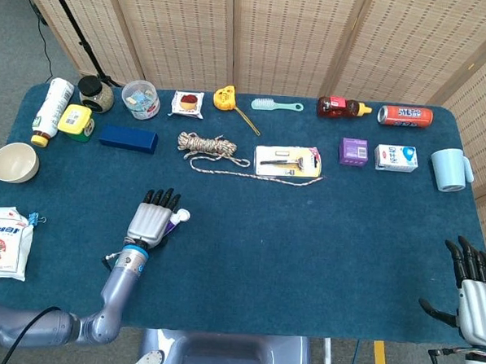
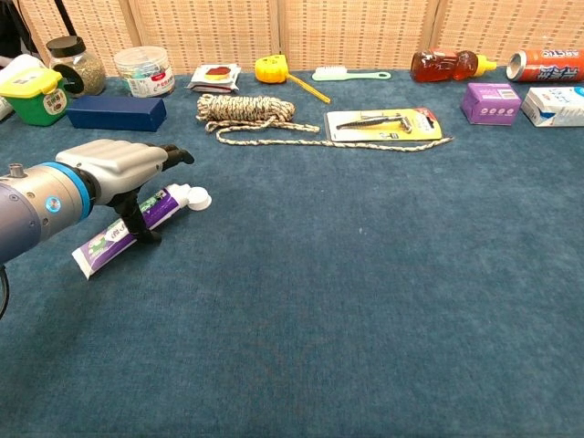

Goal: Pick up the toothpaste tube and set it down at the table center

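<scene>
Grasp step, not yet closed: left hand [image 2: 119,169] sits over the toothpaste tube [image 2: 123,230], which lies flat on the blue table [image 2: 365,301] well left of center, cap pointing right. Thumb at the tube's near side, fingers extended and unclenched; nothing lifted. Right hand [image 1: 475,292] idle, released. Next: curl fingers, lift, carry rightward to center

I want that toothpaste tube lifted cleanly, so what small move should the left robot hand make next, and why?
Probably close the fingers around the tube. The left robot hand sits right over the toothpaste tube, thumb down beside it, but the tube lies flat on the table, apparently not yet gripped. Lifting before closing would likely leave it behind.
</scene>
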Tool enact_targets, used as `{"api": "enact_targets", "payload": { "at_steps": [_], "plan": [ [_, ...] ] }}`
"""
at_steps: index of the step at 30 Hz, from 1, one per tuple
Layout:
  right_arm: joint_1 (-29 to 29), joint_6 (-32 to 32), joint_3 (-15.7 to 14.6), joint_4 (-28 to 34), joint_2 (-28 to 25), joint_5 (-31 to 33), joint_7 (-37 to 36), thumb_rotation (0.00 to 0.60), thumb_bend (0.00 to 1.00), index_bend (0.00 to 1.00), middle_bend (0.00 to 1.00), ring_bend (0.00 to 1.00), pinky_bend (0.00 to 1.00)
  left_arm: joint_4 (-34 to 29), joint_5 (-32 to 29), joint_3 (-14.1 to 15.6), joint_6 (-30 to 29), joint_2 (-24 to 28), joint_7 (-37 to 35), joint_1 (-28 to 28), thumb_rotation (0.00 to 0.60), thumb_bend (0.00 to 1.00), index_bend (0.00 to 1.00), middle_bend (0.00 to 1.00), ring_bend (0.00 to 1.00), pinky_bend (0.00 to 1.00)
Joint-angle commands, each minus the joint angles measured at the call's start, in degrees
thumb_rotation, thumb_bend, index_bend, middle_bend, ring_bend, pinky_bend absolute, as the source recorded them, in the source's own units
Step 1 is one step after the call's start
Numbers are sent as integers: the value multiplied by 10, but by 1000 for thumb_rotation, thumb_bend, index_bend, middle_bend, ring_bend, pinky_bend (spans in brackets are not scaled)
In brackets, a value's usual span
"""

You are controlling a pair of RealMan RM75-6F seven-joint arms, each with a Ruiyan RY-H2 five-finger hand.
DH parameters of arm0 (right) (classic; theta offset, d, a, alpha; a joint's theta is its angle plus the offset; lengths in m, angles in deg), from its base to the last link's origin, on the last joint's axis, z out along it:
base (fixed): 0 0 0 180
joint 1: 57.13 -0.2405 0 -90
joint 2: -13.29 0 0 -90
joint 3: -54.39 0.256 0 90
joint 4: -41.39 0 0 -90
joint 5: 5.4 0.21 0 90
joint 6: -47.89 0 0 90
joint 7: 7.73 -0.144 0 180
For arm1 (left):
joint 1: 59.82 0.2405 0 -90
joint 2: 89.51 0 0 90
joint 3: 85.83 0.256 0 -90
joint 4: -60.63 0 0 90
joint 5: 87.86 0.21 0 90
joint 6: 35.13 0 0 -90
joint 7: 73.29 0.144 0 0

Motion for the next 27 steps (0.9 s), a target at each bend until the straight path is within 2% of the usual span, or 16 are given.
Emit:
{"api": "enact_targets", "payload": {
  "at_steps": [1,14,18,23,27],
  "plan": [
    [-1,0,0,1,1,-2,2,600,0,35,0,0,0,4,3,-2,-9,4,-3,2,595,204,0,0,0,50],
    [-5,2,3,14,3,-3,22,600,0,34,0,0,0,28,4,-12,-14,36,-15,6,600,227,0,0,0,50],
    [-7,3,5,25,3,-3,34,600,0,35,0,0,0,47,-11,-26,-4,57,-34,11,600,227,0,0,0,50],
    [-11,9,5,28,5,-3,39,600,0,34,0,0,0,0,-3,-29,21,98,-83,28,600,227,0,0,0,50],
    [-14,11,6,28,6,-5,39,600,0,34,0,0,0,-35,7,-17,28,129,-96,38,600,228,12,0,11,53]
  ]
}}
